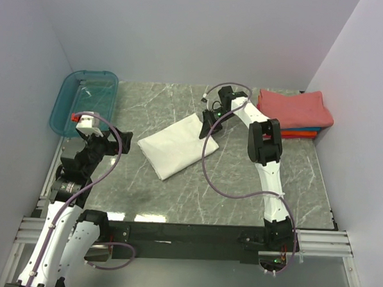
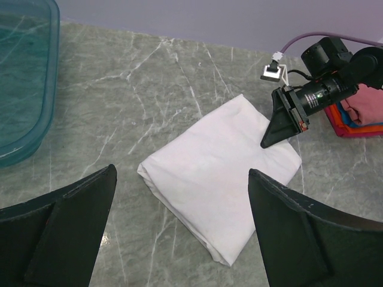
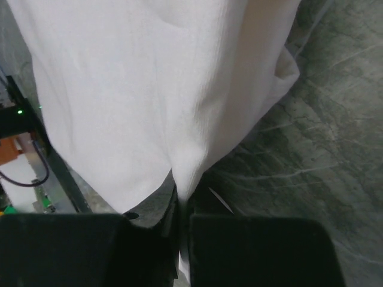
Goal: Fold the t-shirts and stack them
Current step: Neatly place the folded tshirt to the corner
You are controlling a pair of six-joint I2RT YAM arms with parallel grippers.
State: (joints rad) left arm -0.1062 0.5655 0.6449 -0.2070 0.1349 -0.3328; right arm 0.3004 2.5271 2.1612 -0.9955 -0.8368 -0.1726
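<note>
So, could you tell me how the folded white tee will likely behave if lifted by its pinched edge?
Probably floppy: the white tee creases where the right gripper pinches it. Its folded layers may sag open, since only one edge is held. Likely light, being thin cloth.

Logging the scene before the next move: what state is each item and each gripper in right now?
white t-shirt: folded, flat on the table, far-right edge pinched.
right gripper: shut on the white t-shirt's edge.
left gripper: open, holding nothing.
stack of folded tees: piled at the far right corner, coral-red on top.
teal bin: looks empty.
</note>
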